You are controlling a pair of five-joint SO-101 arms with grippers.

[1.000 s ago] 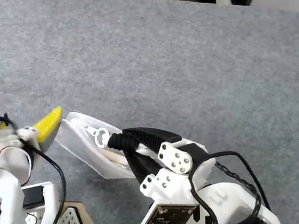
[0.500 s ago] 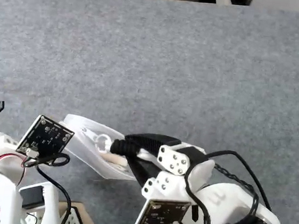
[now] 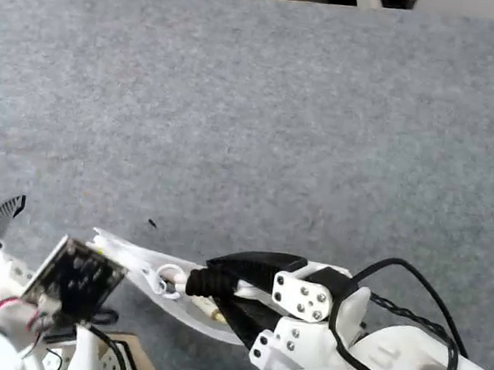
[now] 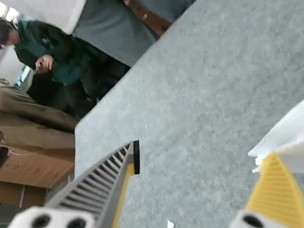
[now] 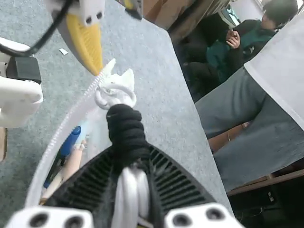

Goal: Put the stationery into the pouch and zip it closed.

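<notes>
By the near edge of the tabletop (image 3: 281, 109), the left gripper (image 4: 203, 159) has its jaws apart, the yellow one just beside the end of the translucent pouch (image 3: 137, 266). A blue pen (image 5: 64, 151) lies inside the pouch. The right gripper (image 5: 130, 153) has its jaws clamped on the black zipper pull (image 5: 124, 130).
</notes>
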